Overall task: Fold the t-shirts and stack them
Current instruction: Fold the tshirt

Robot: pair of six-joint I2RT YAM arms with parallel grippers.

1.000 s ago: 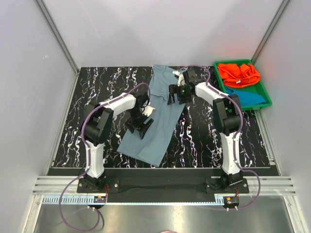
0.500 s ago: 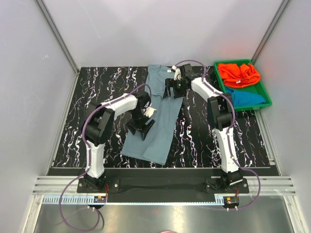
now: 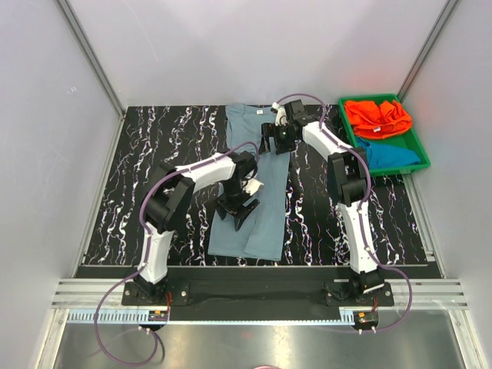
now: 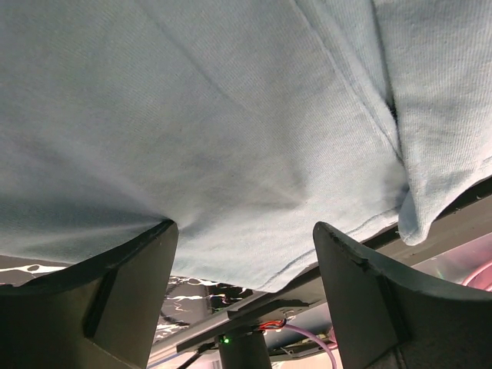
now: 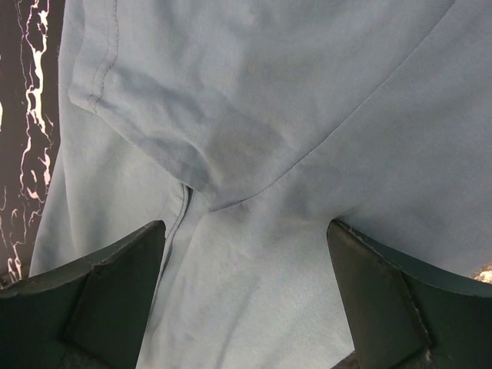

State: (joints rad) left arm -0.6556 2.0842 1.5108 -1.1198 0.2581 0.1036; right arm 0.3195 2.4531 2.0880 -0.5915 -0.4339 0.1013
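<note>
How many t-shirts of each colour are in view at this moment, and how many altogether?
grey-blue t-shirt: 1
orange t-shirt: 1
teal-blue t-shirt: 1
Total: 3

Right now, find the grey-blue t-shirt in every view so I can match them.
Top external: the grey-blue t-shirt lies as a long strip mid-table, far edge to near.
Left wrist: it fills all but the bottom.
Right wrist: it fills nearly the whole picture.
Shared landmark: the black marbled table beside it.
</note>
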